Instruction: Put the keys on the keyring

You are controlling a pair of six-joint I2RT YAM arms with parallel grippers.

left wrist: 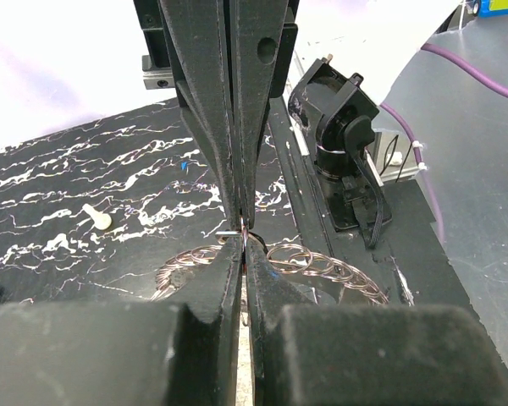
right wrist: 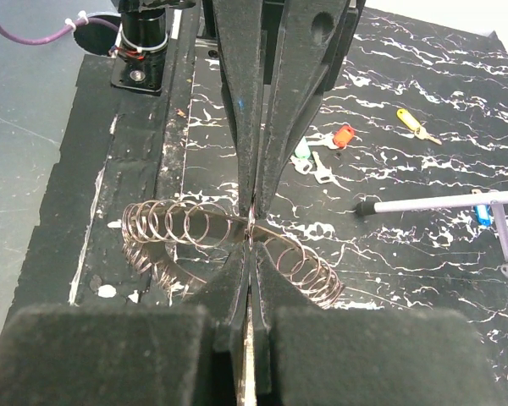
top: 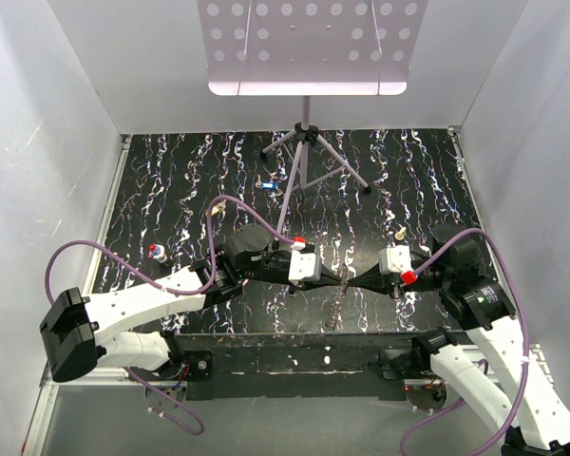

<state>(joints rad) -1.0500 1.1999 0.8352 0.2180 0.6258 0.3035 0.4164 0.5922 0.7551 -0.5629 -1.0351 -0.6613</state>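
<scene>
Grippers, two of them, are both clenched on the one keyring (right wrist: pixel 186 224). The left gripper (left wrist: pixel 243 247) and right gripper (right wrist: pixel 250 244) pinch its coiled rim from opposite sides, fingertips nearly meeting. The keyring therefore sits right between them, nearer the arms than the single stand (top: pixel 304 152). Six keys (top: pixel 157 252) lie loose on the desk (top: pixel 171 180). A blue key (top: pixel 269 182) is just left of the stand and a yellow key (right wrist: pixel 411 123) farther left. Three more, red, green and silver, cluster far to its left, and a pale key (top: pixel 399 231) lies to its right.
</scene>
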